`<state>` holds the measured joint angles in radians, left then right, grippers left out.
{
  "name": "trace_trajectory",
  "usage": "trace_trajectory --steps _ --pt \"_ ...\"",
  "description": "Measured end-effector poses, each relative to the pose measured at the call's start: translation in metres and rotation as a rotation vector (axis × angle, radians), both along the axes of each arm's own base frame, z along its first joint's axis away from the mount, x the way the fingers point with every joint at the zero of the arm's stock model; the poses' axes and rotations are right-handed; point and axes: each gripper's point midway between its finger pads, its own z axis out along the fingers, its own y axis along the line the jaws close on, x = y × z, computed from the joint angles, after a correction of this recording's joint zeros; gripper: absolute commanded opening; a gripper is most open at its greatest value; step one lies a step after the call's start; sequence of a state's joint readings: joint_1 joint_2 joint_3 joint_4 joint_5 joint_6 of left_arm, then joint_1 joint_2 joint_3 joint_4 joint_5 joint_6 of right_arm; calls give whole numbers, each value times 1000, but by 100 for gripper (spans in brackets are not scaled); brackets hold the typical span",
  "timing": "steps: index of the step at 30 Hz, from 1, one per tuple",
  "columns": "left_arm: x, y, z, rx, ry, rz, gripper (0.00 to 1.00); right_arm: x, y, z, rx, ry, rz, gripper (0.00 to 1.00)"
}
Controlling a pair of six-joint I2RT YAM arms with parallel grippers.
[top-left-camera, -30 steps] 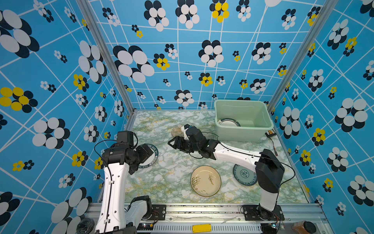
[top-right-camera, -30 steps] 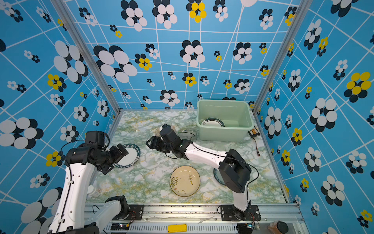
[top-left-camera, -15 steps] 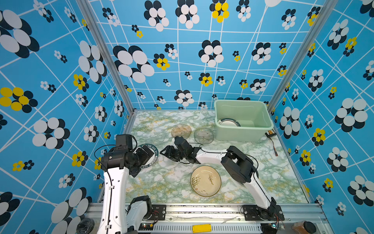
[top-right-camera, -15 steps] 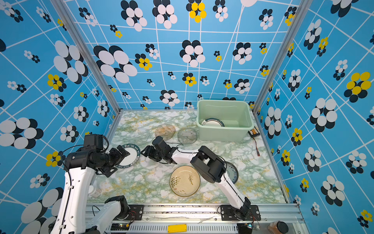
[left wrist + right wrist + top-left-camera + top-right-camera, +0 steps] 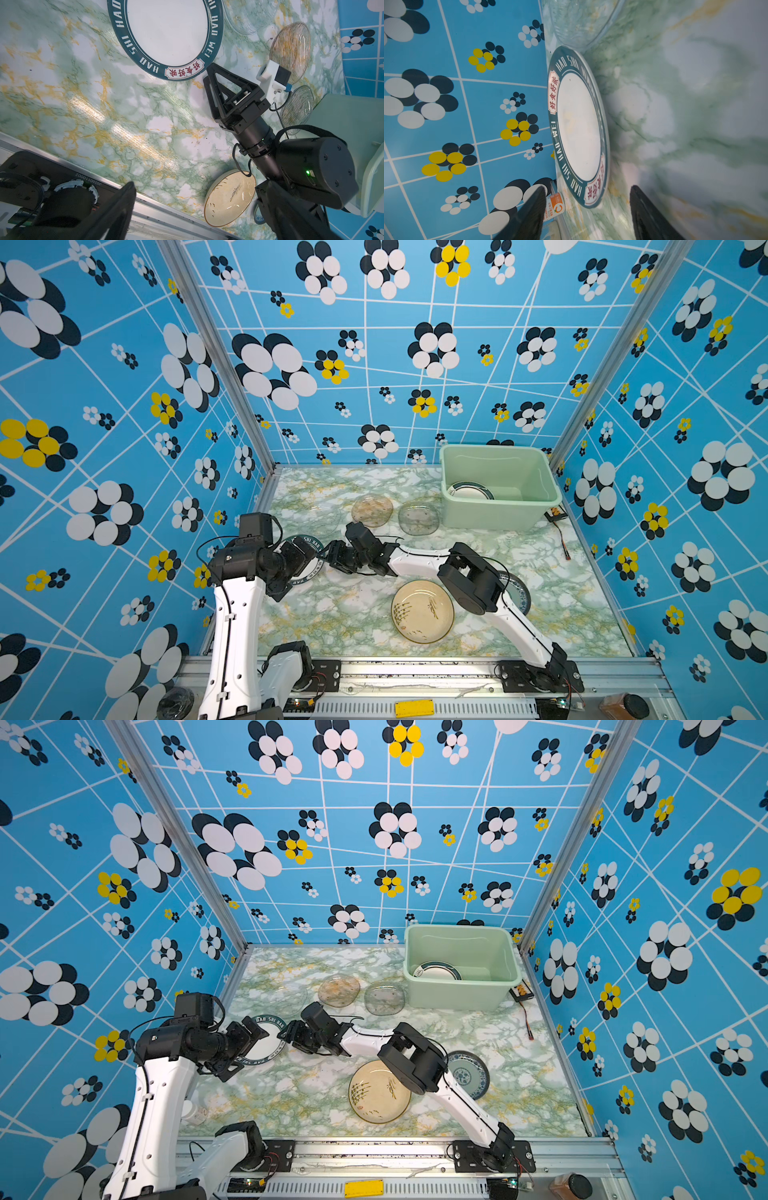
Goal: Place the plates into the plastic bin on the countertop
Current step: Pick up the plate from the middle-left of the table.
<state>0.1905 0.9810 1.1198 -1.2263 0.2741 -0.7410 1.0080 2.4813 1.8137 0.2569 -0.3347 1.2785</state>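
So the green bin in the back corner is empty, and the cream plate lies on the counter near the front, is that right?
Not empty: both top views show one dark-rimmed white plate lying inside the bin. The cream plate does lie on the counter near the front.

Bare desk (image 5: 332, 614) along the front edge left of the cream plate (image 5: 422, 611), open strip by the right edge before the plastic bin (image 5: 498, 510), right arm (image 5: 419, 566) stretched across the middle, glass plates (image 5: 372, 510) in the back half.
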Motion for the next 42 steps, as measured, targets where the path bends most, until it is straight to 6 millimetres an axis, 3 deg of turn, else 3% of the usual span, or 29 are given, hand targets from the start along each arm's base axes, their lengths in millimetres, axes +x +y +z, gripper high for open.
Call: trace_trajectory --steps 14,29,42 --pt "1 1 -1 -5 7 3 99 -5 24 -12 22 68 36 46" --pt "3 1 0 -8 9 3 99 -11 27 -25 24 138 45 16" --pt "3 0 0 -12 8 1 99 -12 26 -27 25 144 47 0"
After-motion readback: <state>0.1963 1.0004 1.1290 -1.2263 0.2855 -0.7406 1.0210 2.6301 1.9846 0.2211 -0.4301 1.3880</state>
